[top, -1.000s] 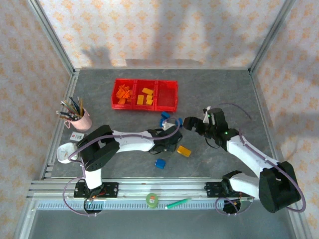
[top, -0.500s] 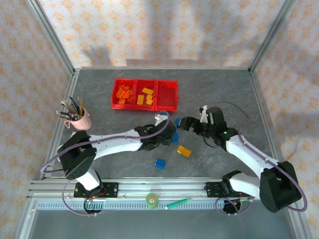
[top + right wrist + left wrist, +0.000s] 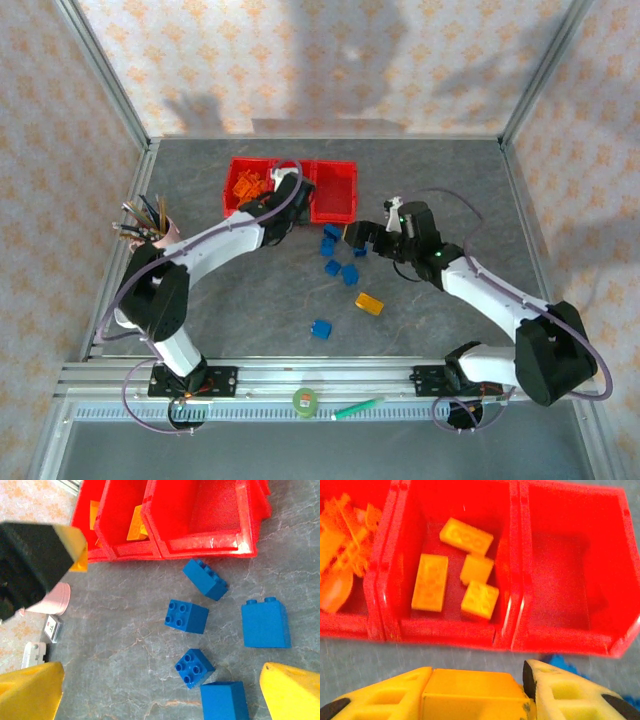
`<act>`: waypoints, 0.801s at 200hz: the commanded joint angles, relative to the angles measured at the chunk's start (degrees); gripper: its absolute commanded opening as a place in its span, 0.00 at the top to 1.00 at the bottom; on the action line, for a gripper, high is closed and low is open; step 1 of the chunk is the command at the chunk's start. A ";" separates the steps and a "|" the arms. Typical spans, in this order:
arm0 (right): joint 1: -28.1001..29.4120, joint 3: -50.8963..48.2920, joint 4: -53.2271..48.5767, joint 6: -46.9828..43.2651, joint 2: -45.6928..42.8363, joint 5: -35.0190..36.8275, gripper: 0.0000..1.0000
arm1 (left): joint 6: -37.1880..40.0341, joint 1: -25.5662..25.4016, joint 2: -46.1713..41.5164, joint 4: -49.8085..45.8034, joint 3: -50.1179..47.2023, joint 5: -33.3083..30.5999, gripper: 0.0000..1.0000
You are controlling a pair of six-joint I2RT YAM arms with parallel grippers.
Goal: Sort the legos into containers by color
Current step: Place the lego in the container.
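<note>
Top external: I see the left tool [image 3: 283, 196] at the front edge of the containers [image 3: 336, 190]. The right tool [image 3: 358, 238] hovers near blue legos [image 3: 332, 267] scattered on the desk [image 3: 250, 300].

Left wrist: my tool is clamped on a yellow brick [image 3: 470, 695], just short of the middle bin [image 3: 445, 632], which holds four yellow bricks [image 3: 430, 582].

Right wrist: the fingers stand wide apart, gripping nothing, over five blue legos beside the containers.

Loose legos [image 3: 186, 616] before containers [image 3: 202, 545]; others inside.
</note>
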 commanded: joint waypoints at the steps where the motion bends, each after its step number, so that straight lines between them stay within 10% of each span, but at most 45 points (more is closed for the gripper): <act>1: 0.22 2.66 1.97 0.04 1.05 2.18 0.00 | 2.48 3.02 5.21 0.28 6.11 -1.21 0.58; 81: 0.22 4.03 0.39 -1.00 1.58 3.83 0.00 | 2.40 7.73 21.76 -5.55 23.19 -0.29 0.41; 160: -3.65 2.27 -2.74 -0.92 -1.18 2.79 0.00 | 0.65 4.39 7.28 -5.25 11.35 5.32 0.31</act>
